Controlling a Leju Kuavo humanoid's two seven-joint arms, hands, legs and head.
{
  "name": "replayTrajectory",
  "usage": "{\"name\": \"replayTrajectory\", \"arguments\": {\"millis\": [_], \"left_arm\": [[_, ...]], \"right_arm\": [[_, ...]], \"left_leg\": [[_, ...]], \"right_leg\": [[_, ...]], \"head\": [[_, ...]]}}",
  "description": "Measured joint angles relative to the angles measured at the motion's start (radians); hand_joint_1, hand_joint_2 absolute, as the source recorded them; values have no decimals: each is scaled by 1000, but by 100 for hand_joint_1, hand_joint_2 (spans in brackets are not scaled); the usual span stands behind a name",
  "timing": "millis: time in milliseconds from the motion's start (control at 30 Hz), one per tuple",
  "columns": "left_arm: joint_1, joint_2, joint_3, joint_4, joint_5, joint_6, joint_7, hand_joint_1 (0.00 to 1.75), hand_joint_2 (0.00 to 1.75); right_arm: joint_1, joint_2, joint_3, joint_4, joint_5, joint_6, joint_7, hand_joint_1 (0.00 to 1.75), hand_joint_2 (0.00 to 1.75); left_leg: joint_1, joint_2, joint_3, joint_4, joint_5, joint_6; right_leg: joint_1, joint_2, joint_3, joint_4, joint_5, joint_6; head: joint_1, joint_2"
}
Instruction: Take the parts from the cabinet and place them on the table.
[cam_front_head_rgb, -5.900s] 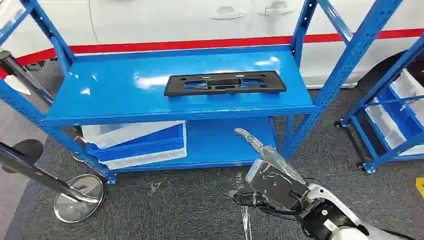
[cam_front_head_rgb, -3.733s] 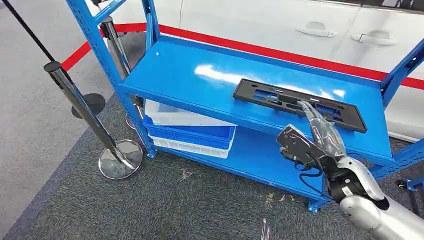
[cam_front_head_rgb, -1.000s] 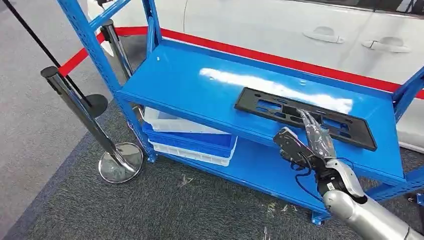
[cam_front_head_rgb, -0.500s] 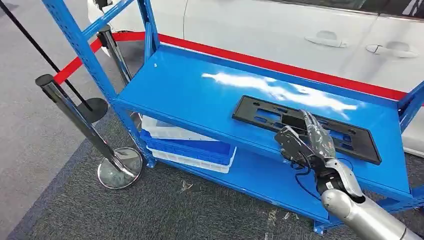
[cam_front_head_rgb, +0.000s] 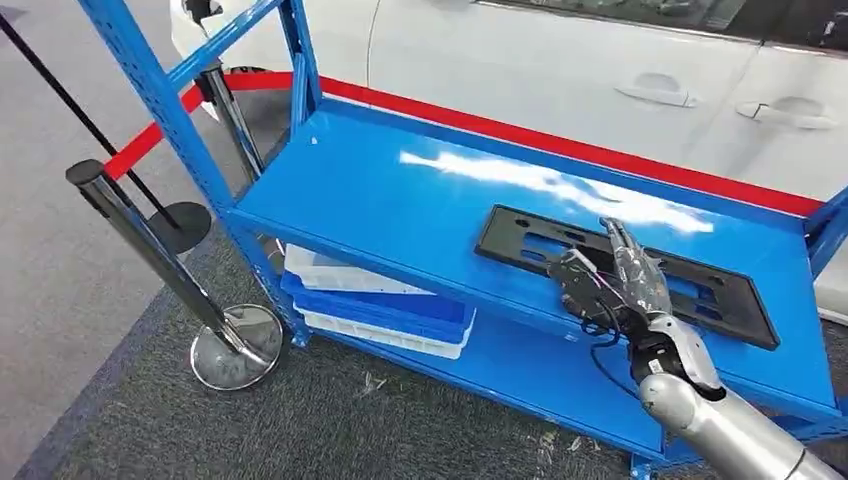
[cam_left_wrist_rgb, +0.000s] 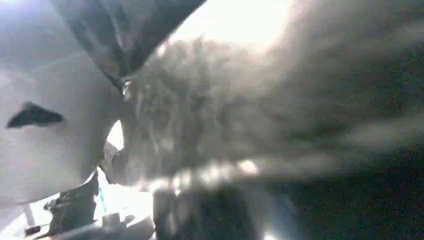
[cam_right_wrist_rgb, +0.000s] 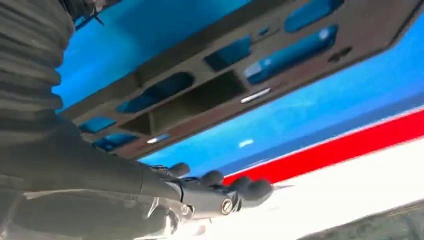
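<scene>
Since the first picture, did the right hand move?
Yes. The right hand went forward, from before the blue shelf to over the black part.

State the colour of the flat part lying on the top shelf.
Black. The flat part lies on the blue shelf, clearest in the head view.

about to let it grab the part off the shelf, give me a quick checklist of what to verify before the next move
1. Flat black plastic frame with cut-outs lies on the blue metal shelf top: ok.
2. Right robot hand is over the frame's near edge: ok.
3. Fingers extended and apart, nothing held: ok.
4. Fingers actually touching the frame: cannot tell; the right wrist view shows them apart from it, the head view overlaps.
5. Shelf top around the frame free of other objects: ok.
6. Left robot hand's state: cannot tell, its wrist view is blurred.
</scene>
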Motion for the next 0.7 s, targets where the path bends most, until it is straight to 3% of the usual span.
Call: {"name": "replayTrajectory", "arguments": {"millis": [33, 67, 133, 167, 200, 233, 300, 333, 367, 400, 467, 700], "left_arm": [[1, 0, 0, 0, 0, -1, 0, 0, 0], [0, 0, 0, 0, 0, -1, -1, 0, 0], [-1, 0, -2, 0, -2, -2, -1, 0, 0], [-1, 0, -2, 0, -4, -2, -1, 0, 0], [0, 1, -2, 0, -4, -2, -3, 0, 0], [2, 1, -2, 0, 0, 3, -9, 0, 0], [2, 1, -2, 0, 12, 21, -25, 0, 0], [3, 1, -2, 0, 17, 27, -37, 0, 0], [0, 0, -2, 0, 20, 31, -45, 0, 0], [0, 1, -2, 0, 21, 37, -51, 0, 0], [1, 2, -2, 0, 21, 43, -58, 0, 0], [0, 5, -2, 0, 29, 37, -56, 0, 0]], "right_arm": [[-1, 0, 0, 10, 4, 13, -4, 0, 175], [-6, 0, 0, 22, 8, 29, -6, 0, 175], [-1, 0, 6, 55, 14, 54, -10, 0, 175], [7, 0, 10, 69, 19, 64, -11, 0, 175], [12, -1, 16, 81, 26, 74, -10, 0, 175], [13, -1, 22, 89, 29, 88, -6, 0, 175], [14, -9, 32, 99, 29, 117, 16, 0, 175], [17, -16, 35, 102, 29, 128, 27, 0, 175], [18, -20, 38, 105, 27, 144, 38, 0, 175], [19, -28, 43, 105, 23, 159, 47, 0, 175], [22, -35, 50, 105, 16, 169, 58, 0, 175], [12, -40, 60, 103, 9, 171, 74, 0, 175]], "left_leg": [[0, 0, 10, -7, -2, 3], [0, 1, 15, -9, -4, 8], [-2, 1, 21, -8, -10, 15], [-3, 1, 25, -8, -14, 18], [-3, 0, 30, -8, -19, 18], [-3, -1, 37, -7, -25, 17], [-3, -2, 57, -4, -41, 13], [-2, -3, 61, -4, -48, 9], [-10, -5, 61, 1, -54, 1], [-7, -6, 57, 1, -54, -3], [-9, -4, 61, 0, -56, 6], [-7, -1, 73, -16, -58, 3]], "right_leg": [[-1, -2, -2, 25, -12, 3], [0, -2, -33, 82, -36, 5], [0, -2, -130, 245, -89, 9], [0, -2, -170, 301, -97, 10], [0, -2, -191, 311, -79, 10], [0, -2, -187, 276, -38, 9], [0, -2, -127, 107, 79, 2], [2, -2, -104, 42, 102, -4], [12, -1, -94, 30, 92, -7], [12, -3, -82, 19, 79, -13], [10, 3, -82, 12, 82, -10], [14, 4, -76, 12, 74, -21]], "head": [[4, 0], [7, 0], [7, 0], [5, 0], [7, 0], [7, 0], [7, 0], [6, 0], [7, 0], [7, 0], [5, 0], [5, 0]]}}
